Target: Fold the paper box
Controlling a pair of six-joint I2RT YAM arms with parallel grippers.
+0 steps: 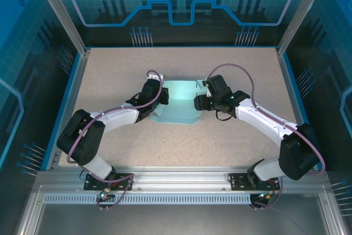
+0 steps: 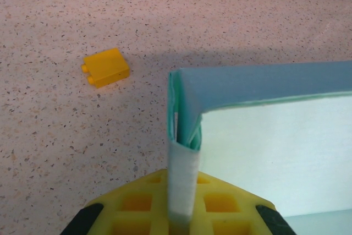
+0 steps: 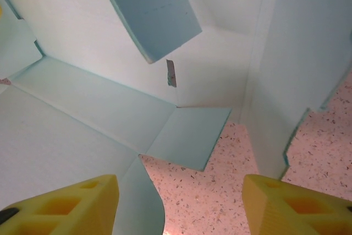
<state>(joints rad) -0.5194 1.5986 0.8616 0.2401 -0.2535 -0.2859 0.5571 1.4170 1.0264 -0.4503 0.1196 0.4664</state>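
The paper box [image 1: 179, 105] is light blue card, partly folded, in the middle of the table between both arms. My left gripper [image 1: 161, 98] is at its left side, shut on a doubled-over upright wall [image 2: 183, 177] that runs straight up between the yellow fingers [image 2: 220, 205]; another wall [image 2: 264, 83] turns off to the right from that corner. My right gripper [image 1: 201, 102] is at the box's right side and stands open [image 3: 179, 210]. Its fingers [image 3: 66, 207] hover over the box's floor panels [image 3: 82, 103], with bare table between them. An upright wall [image 3: 286, 81] rises just beside the right finger.
A small orange-yellow brick [image 2: 106, 67] lies on the speckled tabletop [image 2: 66, 147], left of the held corner. The table [image 1: 110, 70] is bordered by a blue rim, with metal posts and glass panels round it.
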